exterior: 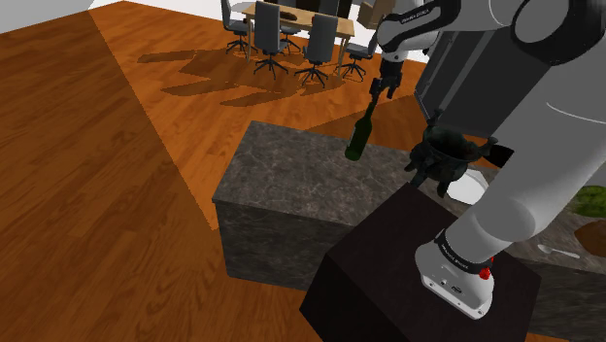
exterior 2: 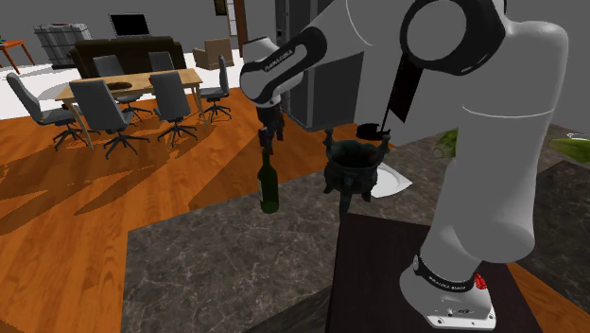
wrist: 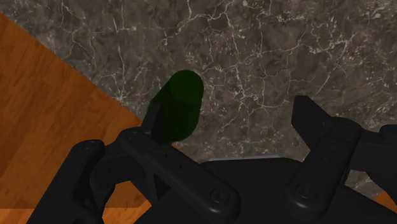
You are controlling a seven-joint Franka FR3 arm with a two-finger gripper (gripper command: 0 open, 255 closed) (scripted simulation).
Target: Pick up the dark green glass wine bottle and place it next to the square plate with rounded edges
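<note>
We judge that the gripper (wrist: 230, 113), its fingers apart, hangs over the upright wine bottle (wrist: 181, 105), which stands off-centre, close beside one finger.

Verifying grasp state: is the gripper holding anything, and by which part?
Nothing held: the gripper has its jaws apart, and the bottle has its neck beside one jaw, unclasped.

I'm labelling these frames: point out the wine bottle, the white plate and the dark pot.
wine bottle (exterior 2: 269, 192): second exterior view, on its dark green body.
white plate (exterior 2: 395, 182): second exterior view, on its bare rim.
dark pot (exterior 2: 352, 168): second exterior view, on its side wall.
</note>
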